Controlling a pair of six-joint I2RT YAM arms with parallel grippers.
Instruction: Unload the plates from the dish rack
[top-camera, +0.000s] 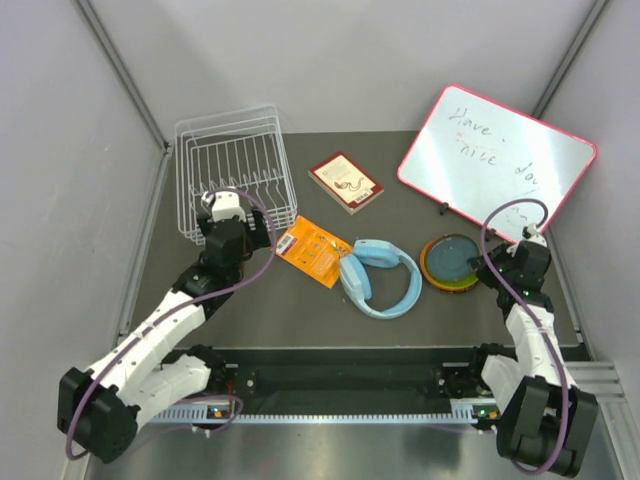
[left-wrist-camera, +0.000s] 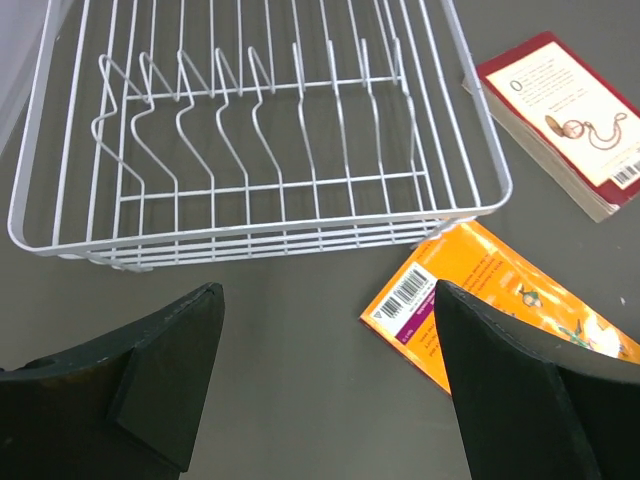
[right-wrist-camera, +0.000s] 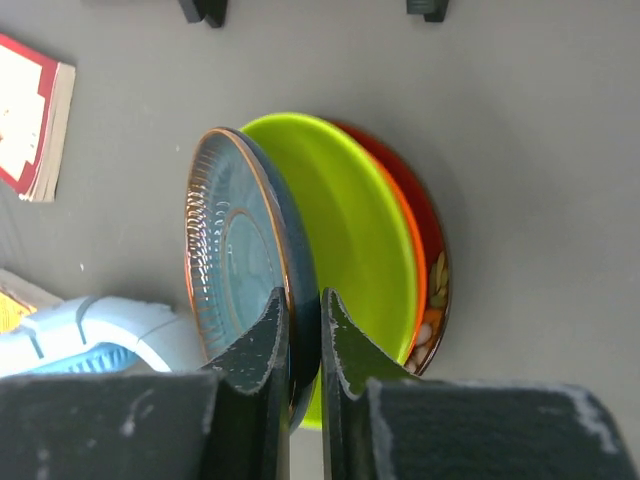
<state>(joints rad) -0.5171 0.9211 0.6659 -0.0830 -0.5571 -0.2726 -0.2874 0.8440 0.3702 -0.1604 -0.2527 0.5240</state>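
Dark counter (top-camera: 300, 310) holds everything: right jaws clamp the rim of the blue plate (right-wrist-camera: 235, 250), green plate (right-wrist-camera: 350, 220) just right of them; left jaws gape empty, white dish rack (left-wrist-camera: 260, 243) just beyond them

Live on both arms now: the left arm (top-camera: 150, 345) and right arm (top-camera: 525, 340) wear glossy white shells broken up by chunky black joint blocks, with a thin purple cable (top-camera: 483, 250) running along each. Up close, the left jaws are matte black wedges with bevelled faces. The right jaws are black too, flat-edged and flecked with pale scuffs.
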